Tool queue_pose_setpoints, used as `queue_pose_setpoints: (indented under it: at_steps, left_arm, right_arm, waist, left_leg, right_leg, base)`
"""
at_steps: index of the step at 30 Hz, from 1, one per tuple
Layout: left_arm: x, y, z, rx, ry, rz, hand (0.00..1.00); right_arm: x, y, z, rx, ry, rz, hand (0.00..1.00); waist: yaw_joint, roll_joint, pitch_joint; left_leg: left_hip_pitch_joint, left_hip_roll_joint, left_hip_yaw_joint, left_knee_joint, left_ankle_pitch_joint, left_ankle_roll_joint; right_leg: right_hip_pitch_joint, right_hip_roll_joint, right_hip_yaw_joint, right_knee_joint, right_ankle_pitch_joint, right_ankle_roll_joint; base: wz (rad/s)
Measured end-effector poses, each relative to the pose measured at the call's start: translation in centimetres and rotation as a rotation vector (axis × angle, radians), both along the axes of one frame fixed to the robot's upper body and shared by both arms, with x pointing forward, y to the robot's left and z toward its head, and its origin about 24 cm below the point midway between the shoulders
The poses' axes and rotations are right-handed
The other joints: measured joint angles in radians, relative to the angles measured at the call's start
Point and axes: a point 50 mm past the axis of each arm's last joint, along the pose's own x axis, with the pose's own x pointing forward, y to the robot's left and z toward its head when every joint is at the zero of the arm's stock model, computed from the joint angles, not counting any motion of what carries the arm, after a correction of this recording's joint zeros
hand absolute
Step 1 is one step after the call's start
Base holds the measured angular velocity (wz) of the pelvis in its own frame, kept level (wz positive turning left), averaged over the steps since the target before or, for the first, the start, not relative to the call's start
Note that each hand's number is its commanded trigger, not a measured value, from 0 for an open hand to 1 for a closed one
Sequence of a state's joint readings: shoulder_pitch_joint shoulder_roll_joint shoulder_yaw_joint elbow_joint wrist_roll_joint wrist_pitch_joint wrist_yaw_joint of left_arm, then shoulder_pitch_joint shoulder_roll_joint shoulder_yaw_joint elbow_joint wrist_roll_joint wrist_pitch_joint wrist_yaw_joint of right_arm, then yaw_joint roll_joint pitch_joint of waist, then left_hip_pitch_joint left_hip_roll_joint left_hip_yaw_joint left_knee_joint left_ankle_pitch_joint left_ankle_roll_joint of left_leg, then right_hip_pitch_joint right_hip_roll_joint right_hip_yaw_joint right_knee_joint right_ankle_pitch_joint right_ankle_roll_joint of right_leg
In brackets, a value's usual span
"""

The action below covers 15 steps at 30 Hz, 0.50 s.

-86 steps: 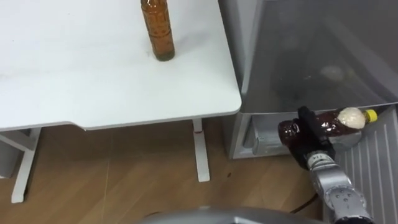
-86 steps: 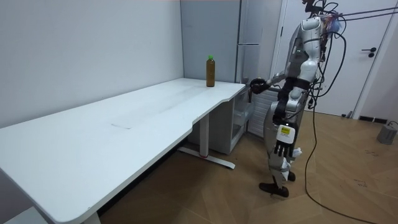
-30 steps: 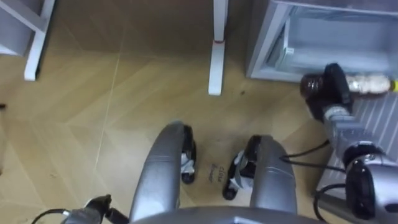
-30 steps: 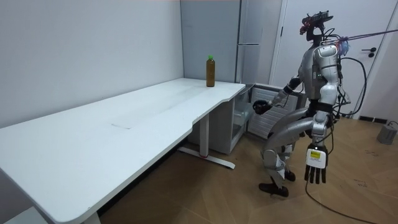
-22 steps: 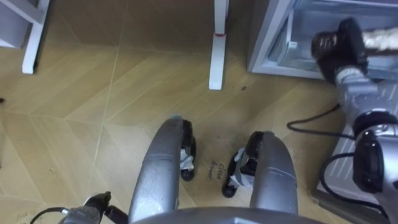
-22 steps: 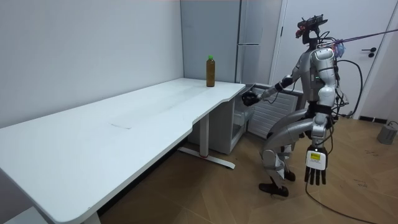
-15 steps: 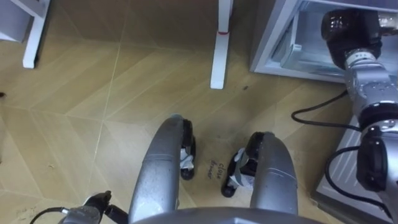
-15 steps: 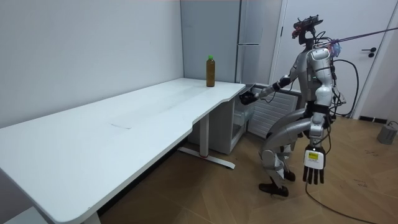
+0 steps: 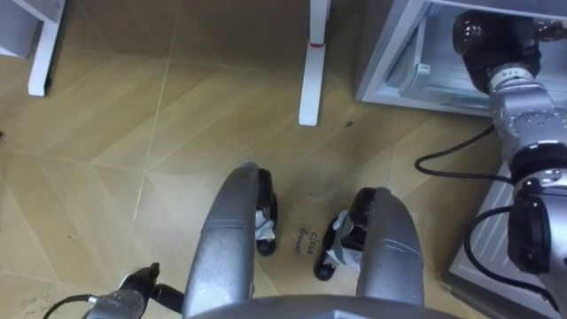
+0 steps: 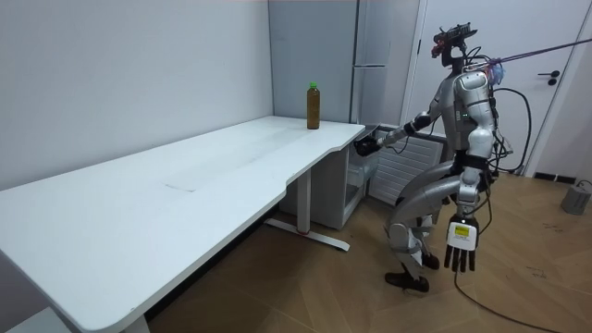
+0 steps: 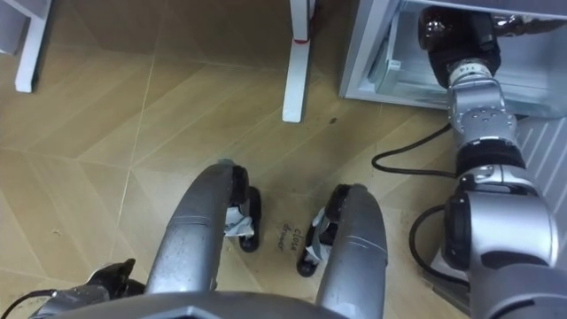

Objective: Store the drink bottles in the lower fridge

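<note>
My right hand (image 9: 490, 39) reaches forward into the open lower fridge compartment (image 9: 416, 55), shut on a brown drink bottle (image 9: 546, 27) that lies sideways; most of the bottle is hidden behind the hand and the top edge of the view. In the right eye view the same hand (image 11: 450, 35) holds the bottle (image 11: 524, 26) just inside the opening. A second brown bottle with a green cap (image 10: 314, 105) stands upright near the far corner of the white table (image 10: 185, 185). My left hand (image 10: 460, 243) hangs at my side, open. I stand crouched with bent knees before the fridge (image 10: 375, 92).
A white table leg (image 9: 310, 62) stands on the wooden floor just left of the fridge. The ribbed inside of the open fridge door (image 9: 483, 261) is at my right. A white door (image 10: 555, 83) is behind me in the room view.
My right arm has pushed the bottle down and forward, from in front of the fridge opening into it. In the room view I have bent my knees and leaned toward the fridge.
</note>
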<state>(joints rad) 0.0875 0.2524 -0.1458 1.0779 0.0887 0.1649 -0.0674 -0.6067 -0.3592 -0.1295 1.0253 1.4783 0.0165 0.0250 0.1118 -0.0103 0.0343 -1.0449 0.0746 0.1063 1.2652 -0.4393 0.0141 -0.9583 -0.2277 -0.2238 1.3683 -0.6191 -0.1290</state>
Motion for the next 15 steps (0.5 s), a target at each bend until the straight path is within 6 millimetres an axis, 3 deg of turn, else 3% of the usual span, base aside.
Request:
queue_pose_setpoints:
  at_steps: [7,8,9,15]
  left_arm:
    - [-0.52,0.06,-0.06,0.004,0.008,0.011,0.0]
    - [-0.57,0.07,-0.06,0.005,0.01,0.006,0.0]
    - [-0.6,0.09,-0.06,0.005,0.011,0.005,0.0]
    - [-0.76,0.25,-0.03,0.007,0.013,0.012,0.0]
  right_arm:
    - [-0.2,0.54,-0.88,-0.014,0.048,0.035,1.0]
    - [-0.19,0.53,-0.86,-0.014,0.047,0.034,0.9]
    - [-0.2,0.51,-0.86,-0.013,0.047,0.033,0.0]
    - [-0.21,0.55,-0.9,-0.013,0.051,0.035,0.0]
  waist:
    - [0.004,-0.001,0.0005]
    - [0.005,-0.001,0.0005]
    - [0.006,0.0,0.0005]
    - [0.006,0.0,0.0007]
  left_leg:
    - [-0.002,0.0,0.001,0.005,0.0,0.0]
    - [-0.007,0.0,-0.001,0.008,-0.001,-0.001]
    - [-0.008,0.0,-0.003,0.011,-0.002,-0.001]
    - [-0.015,-0.001,-0.003,0.023,-0.009,0.003]
  right_leg:
    - [0.002,0.0,-0.002,0.005,-0.003,0.001]
    - [-0.001,0.0,-0.004,0.006,-0.004,0.002]
    - [-0.001,0.0,-0.006,0.007,-0.005,0.002]
    - [-0.001,-0.001,-0.008,0.013,-0.012,0.009]
  base:
    - [0.01]
    - [0.04]
    - [0.04]
    - [0.02]
